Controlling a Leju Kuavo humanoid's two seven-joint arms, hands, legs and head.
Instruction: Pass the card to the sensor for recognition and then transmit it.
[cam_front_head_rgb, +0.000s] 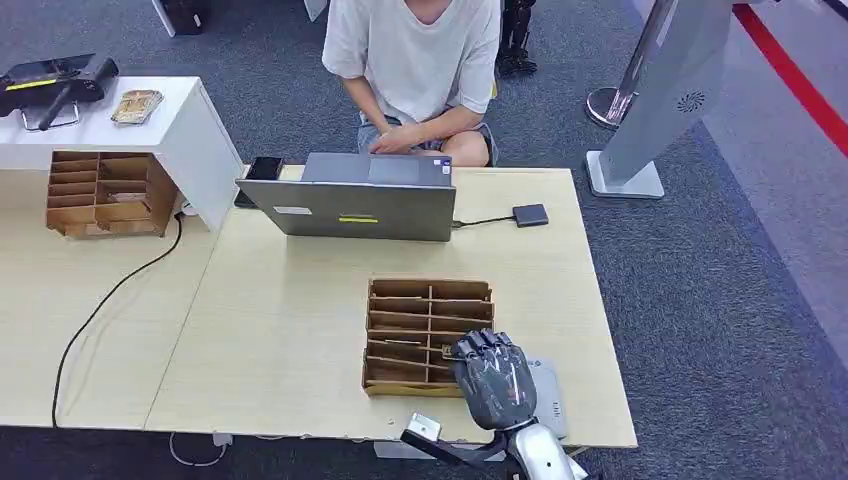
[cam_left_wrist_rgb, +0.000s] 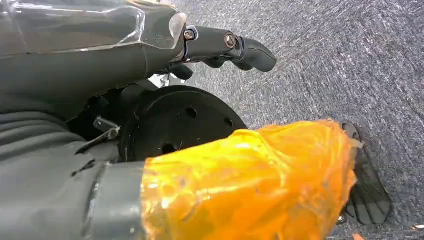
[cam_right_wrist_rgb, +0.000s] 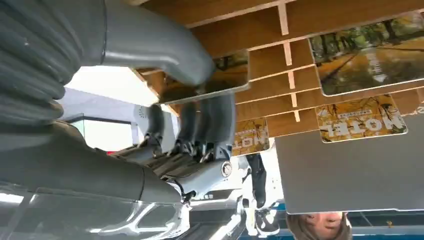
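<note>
- Card, a thin printed rectangle (cam_right_wrist_rgb: 210, 80), lies in the slotted wooden tray (cam_front_head_rgb: 428, 335); head view shows the right hand (cam_front_head_rgb: 492, 378) over the tray's near right corner.
- Left wrist view: left hand (cam_left_wrist_rgb: 225, 45) hangs by the floor, fingers apart, holding nothing.
- Right wrist view: thumb and fingers (cam_right_wrist_rgb: 215, 120) pinch the card's edge; its long side runs along the slot.

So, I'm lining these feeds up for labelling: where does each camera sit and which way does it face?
Head view: high on the body, looking forward and down at the table; the right hand reaches over the wooden card rack.
Left wrist view: behind the hanging left hand, facing the carpet.
Right wrist view: behind the right hand, facing the rack, its thumb and fingers pinching a card.
Shared: head and right wrist views both show the rack, the laptop and the seated person.
</note>
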